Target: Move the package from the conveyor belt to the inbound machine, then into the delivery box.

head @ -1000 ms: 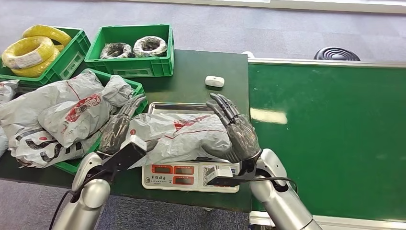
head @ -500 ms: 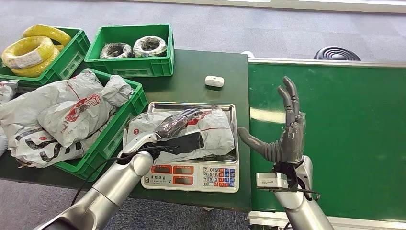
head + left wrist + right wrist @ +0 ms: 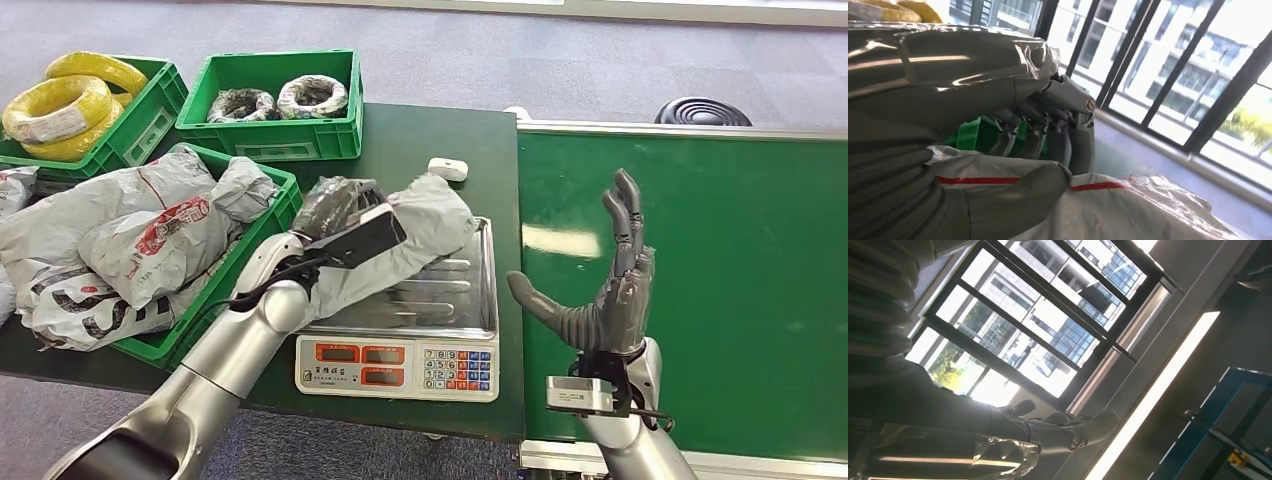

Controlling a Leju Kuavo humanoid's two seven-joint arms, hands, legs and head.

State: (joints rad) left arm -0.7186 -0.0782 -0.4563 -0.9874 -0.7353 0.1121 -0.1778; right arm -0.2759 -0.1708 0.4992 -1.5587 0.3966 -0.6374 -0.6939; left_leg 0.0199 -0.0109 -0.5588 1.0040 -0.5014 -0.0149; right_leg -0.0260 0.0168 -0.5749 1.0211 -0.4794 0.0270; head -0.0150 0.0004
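A grey plastic mail package (image 3: 425,225) with red print hangs tilted above the steel pan of the weighing scale (image 3: 455,300). My left hand (image 3: 335,205) grips its upper left end and holds it off the pan. In the left wrist view my left hand (image 3: 1048,130) has its fingers curled over the grey package (image 3: 1088,210). My right hand (image 3: 600,290) is raised over the near edge of the green conveyor belt (image 3: 700,270), fingers spread, palm toward the scale, holding nothing. The right wrist view has my right hand (image 3: 1048,432) against windows.
A green crate (image 3: 265,235) heaped with grey packages (image 3: 130,240) stands left of the scale. Two more green crates at the back hold yellow cable coils (image 3: 65,110) and wrapped coils (image 3: 280,100). A small white object (image 3: 448,168) lies behind the scale.
My left hand has lifted the package off the scale pan and tipped it up toward the left. My right hand has stayed raised and open.
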